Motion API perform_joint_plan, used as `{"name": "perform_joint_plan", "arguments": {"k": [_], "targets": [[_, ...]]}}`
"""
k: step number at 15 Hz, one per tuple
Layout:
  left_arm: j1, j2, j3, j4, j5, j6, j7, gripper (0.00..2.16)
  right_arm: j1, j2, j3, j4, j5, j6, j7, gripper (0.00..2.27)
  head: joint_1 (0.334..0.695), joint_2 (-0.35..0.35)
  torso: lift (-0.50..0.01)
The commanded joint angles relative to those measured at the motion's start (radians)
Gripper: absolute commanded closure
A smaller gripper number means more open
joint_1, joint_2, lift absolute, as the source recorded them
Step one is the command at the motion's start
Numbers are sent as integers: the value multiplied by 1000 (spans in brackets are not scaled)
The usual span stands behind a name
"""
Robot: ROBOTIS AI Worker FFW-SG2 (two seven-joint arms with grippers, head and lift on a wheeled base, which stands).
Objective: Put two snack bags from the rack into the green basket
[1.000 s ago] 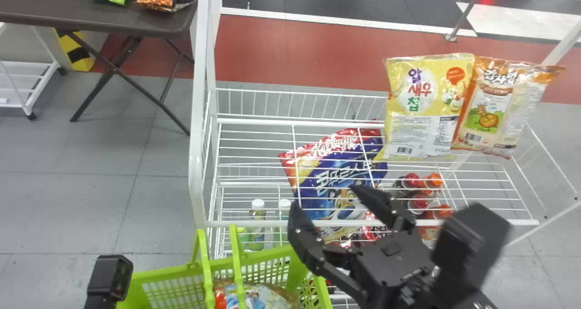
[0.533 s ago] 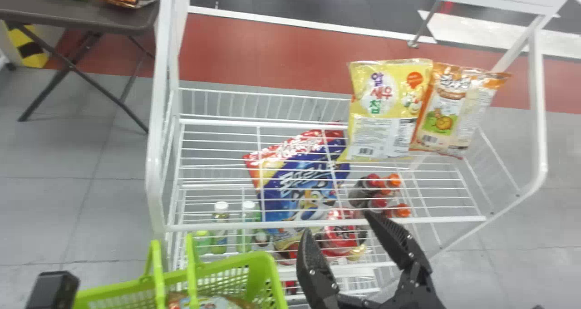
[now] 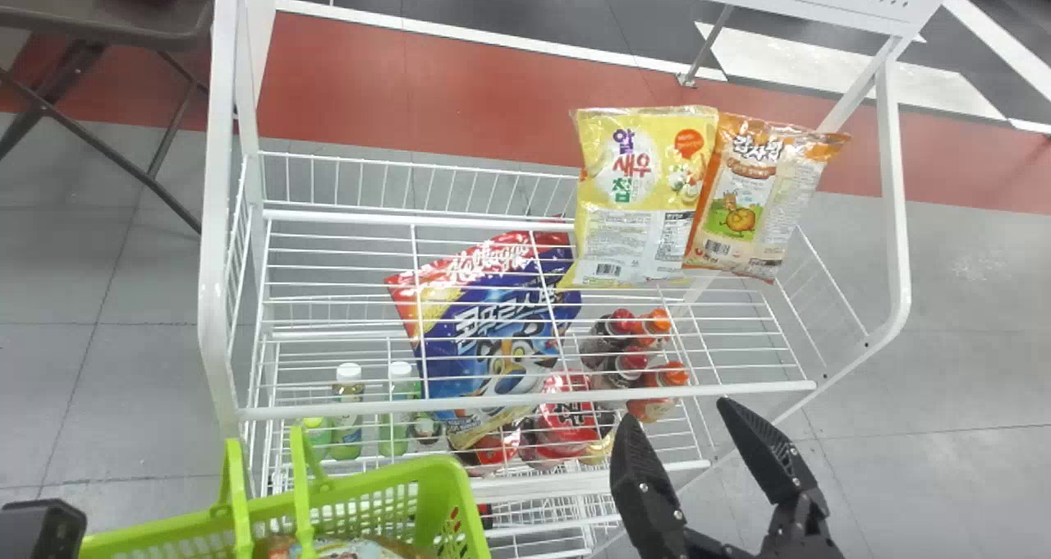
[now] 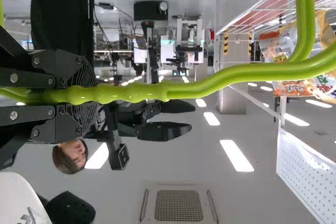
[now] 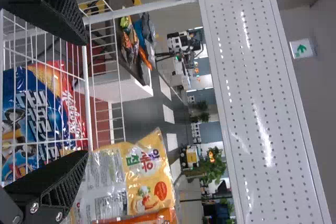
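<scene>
Right fingers stand wide apart, holding nothing, near the front edge of the rack; left fingers clasp the handle of the green basket. One bag lies inside, so I'd guess the second pick comes next: reach towards the rack's far right corner, where yellow and orange snack bags lean, touching, glossy and crimped.

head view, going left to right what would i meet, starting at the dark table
Dark table, white-capped bottles, blue cereal bag, yellow snack bag, orange snack bag.
</scene>
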Motion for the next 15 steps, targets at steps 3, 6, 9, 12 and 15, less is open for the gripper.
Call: {"name": "perform_joint_plan", "arguments": {"k": [3, 6, 9, 12, 15], "targets": [[-2, 2, -19, -2, -4, 1, 6, 1355, 1, 6, 4, -5, -1, 0, -1, 70, 695, -350, -4], [1, 2, -21, -7, -6, 1, 8, 1355, 1, 6, 6, -12, -1, 3, -1, 70, 695, -350, -4], [-1, 3, -30, -10, -6, 1, 12, 1355, 2, 4, 6, -12, -1, 3, -1, 70, 695, -350, -4], [1, 2, -30, -13, -6, 1, 14, 1355, 4, 4, 4, -12, -1, 3, -1, 70, 695, -350, -4], [5, 2, -30, -19, -6, 1, 14, 1355, 7, 3, 3, -15, -1, 0, -1, 70, 695, -350, -4]]}}
